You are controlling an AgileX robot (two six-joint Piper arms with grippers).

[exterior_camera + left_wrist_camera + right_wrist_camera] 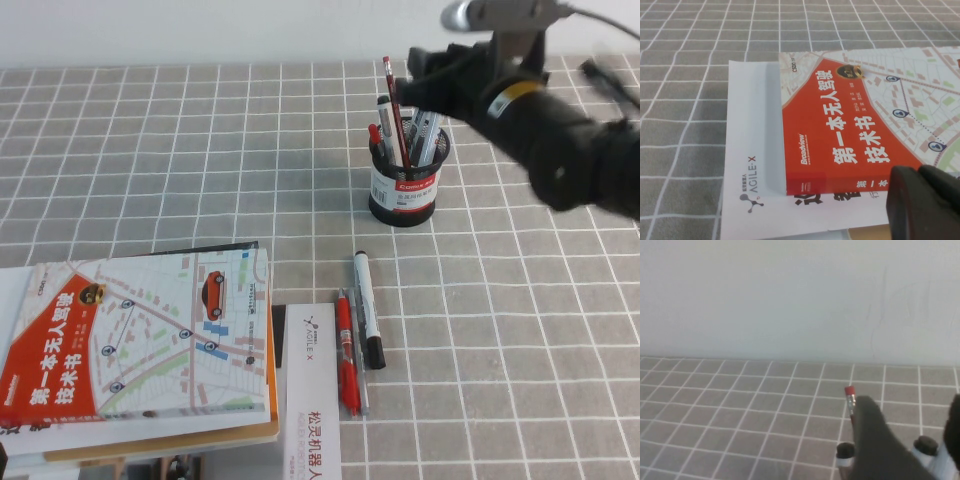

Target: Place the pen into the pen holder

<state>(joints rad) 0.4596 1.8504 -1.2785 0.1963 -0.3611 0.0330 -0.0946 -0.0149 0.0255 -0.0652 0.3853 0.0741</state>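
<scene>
While the right gripper (pixel 440 85) hangs over the round black wire-mesh pen holder (pixel 404 195), its fingers look spread. I can pick out a pale pen among the sticks inside. Grey checked worktop (pixel 150 150) lies open around.

By the left wrist, the left gripper (pixel 920 200) hovers over a glossy red book (pixel 840 135); fingers unclear.

By the right wrist, a red-tipped pencil (pixel 850 397) pokes up beside one dark finger.

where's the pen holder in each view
High view: the pen holder stands right of centre at the back, just below the right gripper.
Left wrist view: not in it; only books and the left gripper.
Right wrist view: only pen tops by the bottom edge.
Shared landmark: the red-tipped pencil.
</scene>
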